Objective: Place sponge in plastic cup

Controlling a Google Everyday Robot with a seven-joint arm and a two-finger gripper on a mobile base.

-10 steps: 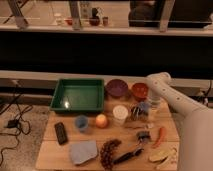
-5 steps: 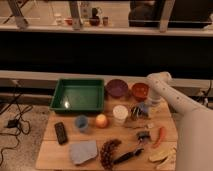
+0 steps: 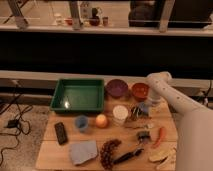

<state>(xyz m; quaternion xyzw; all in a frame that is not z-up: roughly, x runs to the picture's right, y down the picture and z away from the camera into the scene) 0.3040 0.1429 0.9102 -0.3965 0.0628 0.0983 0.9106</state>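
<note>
On the wooden table (image 3: 60, 156), the claw (image 3: 137, 114) hangs low, right of the white plastic cup (image 3: 120, 114) and below the orange bowl (image 3: 140, 91), pressed together on the sponge (image 3: 144, 107), a small light-blue block just beside the cup. Bare wood lies along the left edge just below the green tray (image 3: 78, 95); the right side is crowded.

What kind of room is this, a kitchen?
More likely a robot test lab: a wooden table crowded with toy food, bowls and a green tray, the gripper lowered among them, loose cables on the floor.
</note>
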